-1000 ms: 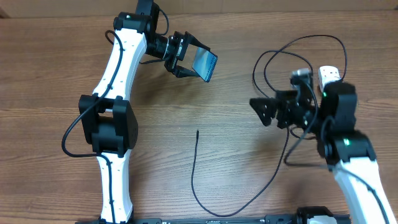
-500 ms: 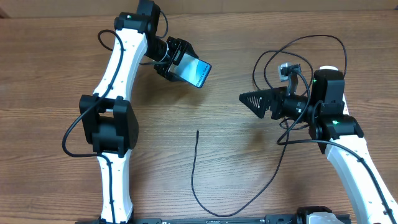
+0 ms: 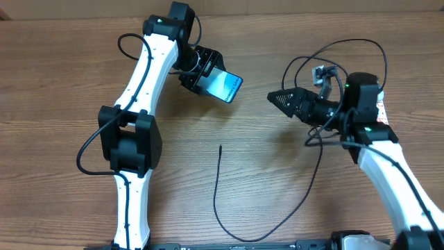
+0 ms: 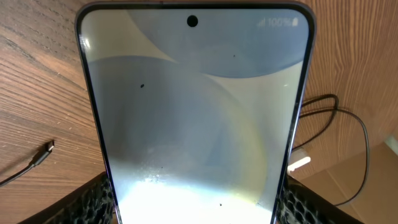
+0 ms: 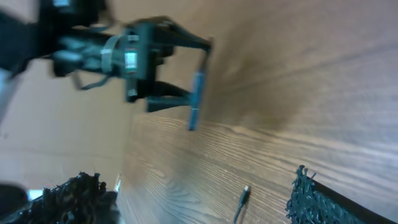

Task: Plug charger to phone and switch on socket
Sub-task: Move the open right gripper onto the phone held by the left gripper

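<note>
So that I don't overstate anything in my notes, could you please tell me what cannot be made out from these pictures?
Socket: overhead, almost wholly hidden under the right arm; its switch is unseen.
Phone port: left wrist view, cut off by the bottom edge and the jaws; too small overhead.
Charger cable's far end: overhead, the cable disappears under the right arm.
Right wrist view: motion blur, phone detail unreadable.
</note>
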Controlling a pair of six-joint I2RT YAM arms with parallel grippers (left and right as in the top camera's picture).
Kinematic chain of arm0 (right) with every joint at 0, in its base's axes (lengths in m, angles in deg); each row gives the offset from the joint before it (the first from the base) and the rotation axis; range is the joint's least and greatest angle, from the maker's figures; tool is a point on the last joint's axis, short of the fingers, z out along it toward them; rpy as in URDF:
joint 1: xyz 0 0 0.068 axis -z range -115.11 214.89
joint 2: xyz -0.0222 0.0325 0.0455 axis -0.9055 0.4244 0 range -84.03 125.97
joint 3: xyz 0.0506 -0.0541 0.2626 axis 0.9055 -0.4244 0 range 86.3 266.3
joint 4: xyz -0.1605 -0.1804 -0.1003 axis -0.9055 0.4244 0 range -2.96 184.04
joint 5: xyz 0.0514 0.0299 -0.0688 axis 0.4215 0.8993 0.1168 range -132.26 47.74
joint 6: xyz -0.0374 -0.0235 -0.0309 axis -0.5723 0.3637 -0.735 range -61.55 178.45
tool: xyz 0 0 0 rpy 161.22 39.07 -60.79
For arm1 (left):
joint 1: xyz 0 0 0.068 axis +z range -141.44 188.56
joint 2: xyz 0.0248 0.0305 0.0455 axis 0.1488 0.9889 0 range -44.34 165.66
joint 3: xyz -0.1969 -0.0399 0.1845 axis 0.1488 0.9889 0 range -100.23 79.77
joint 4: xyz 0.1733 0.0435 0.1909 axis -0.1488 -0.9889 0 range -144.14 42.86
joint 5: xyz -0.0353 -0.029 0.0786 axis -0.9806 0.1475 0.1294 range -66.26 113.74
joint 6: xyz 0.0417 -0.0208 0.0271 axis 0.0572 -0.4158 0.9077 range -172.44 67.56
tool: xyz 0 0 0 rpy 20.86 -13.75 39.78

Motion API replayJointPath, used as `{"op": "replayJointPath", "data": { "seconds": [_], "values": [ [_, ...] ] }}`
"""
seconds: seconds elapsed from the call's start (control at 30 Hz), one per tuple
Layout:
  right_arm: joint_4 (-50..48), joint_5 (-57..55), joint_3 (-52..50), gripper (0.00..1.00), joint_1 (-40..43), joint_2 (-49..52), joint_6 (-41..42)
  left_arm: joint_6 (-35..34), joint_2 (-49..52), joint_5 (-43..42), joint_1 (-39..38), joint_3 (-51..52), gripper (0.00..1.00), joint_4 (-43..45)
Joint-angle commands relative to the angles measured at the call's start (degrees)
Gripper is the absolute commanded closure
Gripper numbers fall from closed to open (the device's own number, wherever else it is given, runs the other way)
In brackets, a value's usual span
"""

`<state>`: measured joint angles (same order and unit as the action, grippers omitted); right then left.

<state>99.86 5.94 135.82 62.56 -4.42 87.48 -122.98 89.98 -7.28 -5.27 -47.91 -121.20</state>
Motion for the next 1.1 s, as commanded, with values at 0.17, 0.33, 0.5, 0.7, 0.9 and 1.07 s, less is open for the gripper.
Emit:
{"op": "replayJointPath", "data": {
  "seconds": [0.17,0.33,0.5,0.7,0.9,1.07],
  "values": [
    [-4.9,5.8,1.5,0.00,-2.8,12.1,8.1,-4.3,0.0,1.2,-1.4,-1.8,0.96,-0.1],
    [-7.3,6.6,1.5,0.00,-3.2,13.3,8.1,-4.9,0.0,5.4,-2.3,-1.8,0.96,-0.3],
    [-8.5,6.0,1.5,0.00,-3.2,13.3,8.0,-7.6,0.0,8.7,-3.6,-1.8,0.96,-0.9],
    [-8.3,4.3,1.5,0.00,-3.3,13.3,8.0,-11.4,0.0,8.9,-6.2,-1.8,0.96,-0.5],
    [-8.3,4.2,1.5,0.00,-3.3,13.3,8.0,-14.8,0.0,8.9,-8.9,-1.8,0.96,-0.5],
    [-7.5,2.3,1.5,0.00,-3.3,13.3,8.0,-15.5,0.0,5.9,-10.6,-1.8,0.96,0.5]
  ]
}}
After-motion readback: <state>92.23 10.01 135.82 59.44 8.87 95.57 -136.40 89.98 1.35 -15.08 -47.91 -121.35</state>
